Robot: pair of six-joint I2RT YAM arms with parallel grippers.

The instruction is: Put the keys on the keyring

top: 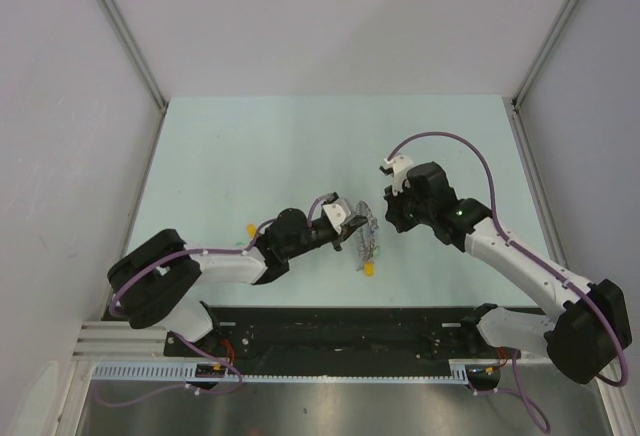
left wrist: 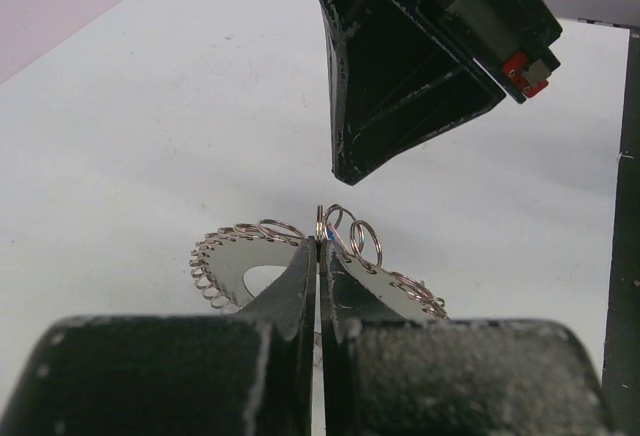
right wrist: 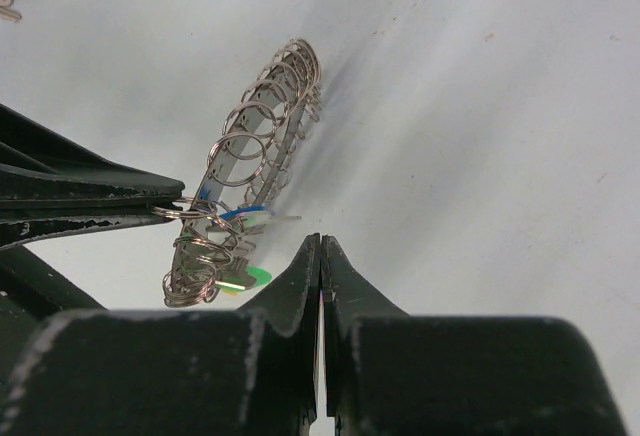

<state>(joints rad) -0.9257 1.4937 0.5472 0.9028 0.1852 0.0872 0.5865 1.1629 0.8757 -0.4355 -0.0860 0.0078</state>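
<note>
The keyring (top: 368, 239) is a silver disc fringed with small split rings, held on edge above the table. My left gripper (top: 354, 224) is shut on its rim, the jaws pressed together around one small ring (left wrist: 319, 246). The keyring also shows in the left wrist view (left wrist: 235, 266) and the right wrist view (right wrist: 262, 126). A blue-tagged key (right wrist: 238, 214) and a green tag (right wrist: 256, 276) hang on its lower part. My right gripper (top: 386, 218) is shut with nothing seen between its jaws (right wrist: 320, 246), just right of the keyring and apart from it. A yellow tag (top: 370, 269) hangs from the keyring.
A yellow-tagged key (top: 249, 227) lies on the pale green table (top: 250, 146) beside the left arm. Grey walls (top: 60, 106) close in the left, right and back. A black rail (top: 340, 326) runs along the near edge.
</note>
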